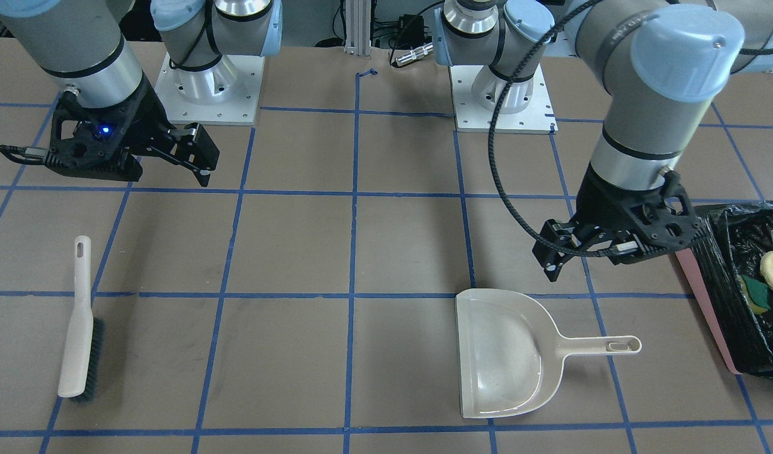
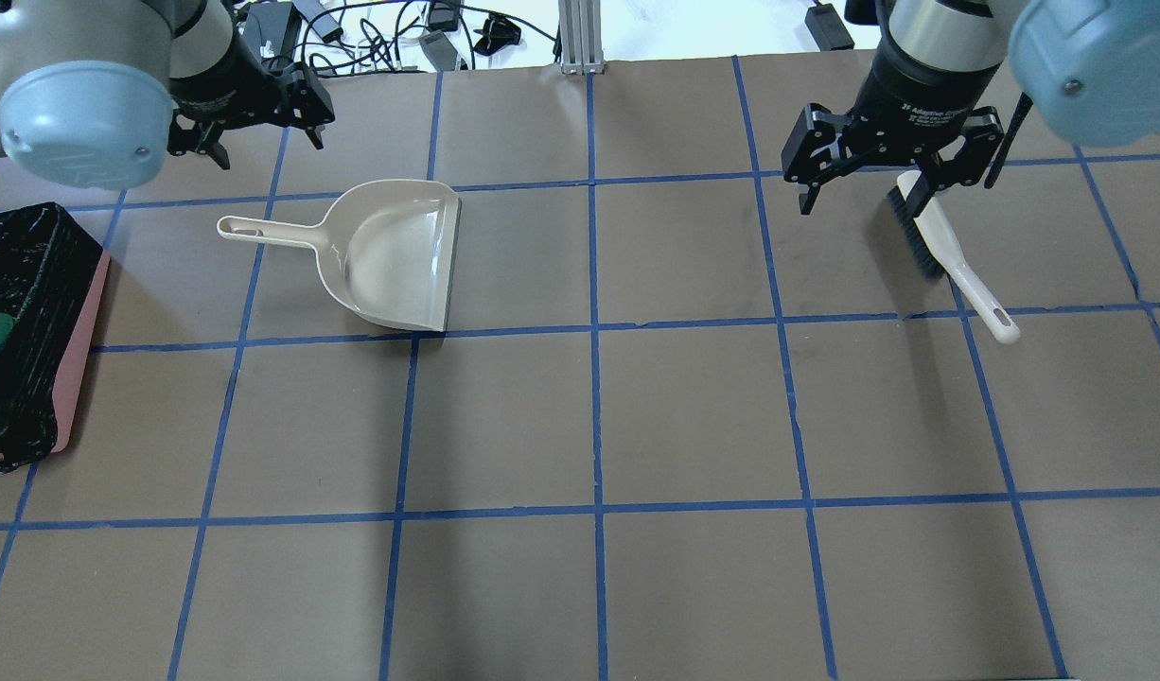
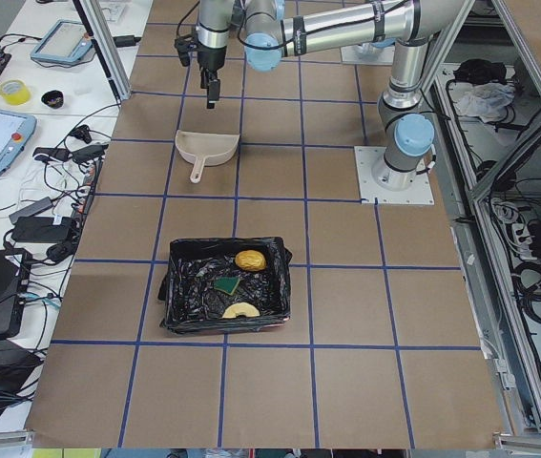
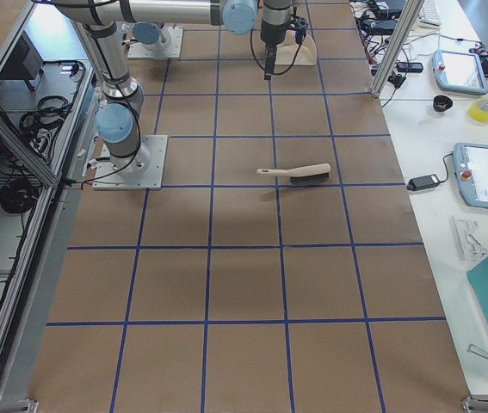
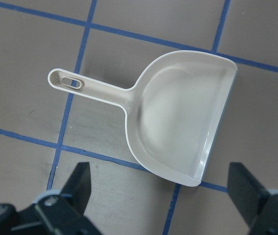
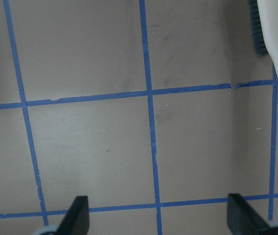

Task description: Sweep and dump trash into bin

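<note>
The pink bin [image 3: 176,322], lined with a black bag, holds all three trash pieces: the golden-brown roll [image 3: 250,260], the croissant-like piece [image 3: 240,310] and the spongy wedge [image 3: 224,284], which shows a green face. The bin also shows at the front view's right edge [image 1: 708,302] and the overhead view's left edge [image 2: 80,350]. My left gripper [image 1: 553,258] [image 5: 161,196] is open and empty, above the table beside the beige dustpan [image 1: 506,353] [image 5: 178,112]. My right gripper [image 2: 869,194] [image 6: 156,215] is open and empty, hovering near the brush [image 2: 940,236] [image 1: 77,321].
The dustpan [image 2: 400,255] lies flat and empty, handle towards the bin. The brush [image 4: 299,175] lies on its side on the table. Both arm bases [image 1: 210,82] stand at the table's robot side. Blue tape lines grid the brown table [image 2: 589,426].
</note>
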`<act>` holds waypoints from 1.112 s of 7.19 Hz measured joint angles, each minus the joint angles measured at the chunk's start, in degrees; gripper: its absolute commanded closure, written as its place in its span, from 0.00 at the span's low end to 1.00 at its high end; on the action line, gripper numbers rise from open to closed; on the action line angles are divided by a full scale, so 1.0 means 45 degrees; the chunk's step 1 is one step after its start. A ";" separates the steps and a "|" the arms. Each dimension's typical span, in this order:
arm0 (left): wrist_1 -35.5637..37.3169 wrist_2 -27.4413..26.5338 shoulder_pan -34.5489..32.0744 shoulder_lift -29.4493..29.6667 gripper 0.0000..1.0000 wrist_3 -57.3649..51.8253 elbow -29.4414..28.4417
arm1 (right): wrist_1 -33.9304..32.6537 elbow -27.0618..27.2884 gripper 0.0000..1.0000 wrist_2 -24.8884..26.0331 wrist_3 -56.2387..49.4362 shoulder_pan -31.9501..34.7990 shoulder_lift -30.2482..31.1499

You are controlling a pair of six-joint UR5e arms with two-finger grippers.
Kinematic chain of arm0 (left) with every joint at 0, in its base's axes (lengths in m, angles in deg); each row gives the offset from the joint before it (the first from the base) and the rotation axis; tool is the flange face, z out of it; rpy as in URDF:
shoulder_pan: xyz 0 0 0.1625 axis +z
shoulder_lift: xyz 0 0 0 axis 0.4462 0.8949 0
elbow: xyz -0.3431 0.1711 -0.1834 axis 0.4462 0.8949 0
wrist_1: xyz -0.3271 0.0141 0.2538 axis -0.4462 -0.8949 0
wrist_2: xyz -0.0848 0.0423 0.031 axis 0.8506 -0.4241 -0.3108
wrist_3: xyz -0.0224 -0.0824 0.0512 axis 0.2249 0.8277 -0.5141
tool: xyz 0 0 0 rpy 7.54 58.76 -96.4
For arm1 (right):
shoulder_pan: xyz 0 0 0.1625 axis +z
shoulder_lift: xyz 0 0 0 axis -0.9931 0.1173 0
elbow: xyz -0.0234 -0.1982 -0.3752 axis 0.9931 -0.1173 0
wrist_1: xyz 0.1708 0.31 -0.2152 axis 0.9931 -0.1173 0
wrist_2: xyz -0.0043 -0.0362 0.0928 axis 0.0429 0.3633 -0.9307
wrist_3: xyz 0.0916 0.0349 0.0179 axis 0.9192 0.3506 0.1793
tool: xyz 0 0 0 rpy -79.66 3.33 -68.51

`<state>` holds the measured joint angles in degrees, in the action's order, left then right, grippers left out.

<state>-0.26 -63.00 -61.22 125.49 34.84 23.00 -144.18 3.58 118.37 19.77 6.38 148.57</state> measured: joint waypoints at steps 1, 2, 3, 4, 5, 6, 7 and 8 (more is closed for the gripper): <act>-0.0195 -0.0009 -0.0313 -0.0239 0.00 -0.0260 -0.0024 | -0.0056 0.0060 0.00 -0.0009 -0.0048 0.0000 -0.0015; -0.0943 -0.0011 -0.0531 -0.0614 0.00 -0.0352 -0.0073 | -0.0128 0.0088 0.00 -0.0001 -0.0028 0.0000 -0.0018; -0.2068 0.0020 -0.0776 -0.1095 0.00 -0.0384 -0.0094 | -0.0158 0.0102 0.00 0.0033 -0.0006 0.0001 -0.0020; -0.3295 0.0274 -0.1070 -0.1637 0.00 -0.0389 -0.0099 | -0.0163 0.0113 0.00 0.0079 -0.0019 0.0001 -0.0020; -0.4370 0.0775 -0.1313 -0.2158 0.00 -0.0429 -0.0102 | -0.0164 0.0119 0.00 0.0078 -0.0033 0.0001 -0.0020; -0.5022 0.1195 -0.1426 -0.2586 0.00 -0.0750 -0.0055 | -0.0164 0.0121 0.00 0.0053 -0.0045 0.0000 -0.0020; -0.5368 0.1380 -0.1476 -0.2887 0.00 -0.1231 0.0026 | -0.0164 0.0122 0.00 0.0029 -0.0055 0.0001 -0.0020; -0.5575 0.1439 -0.1492 -0.3051 0.00 -0.1548 0.0082 | -0.0167 0.0123 0.00 0.0004 -0.0061 0.0001 -0.0021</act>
<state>-25.34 -56.52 -67.94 111.76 27.87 23.37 -144.93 4.13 118.39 19.49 6.39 148.48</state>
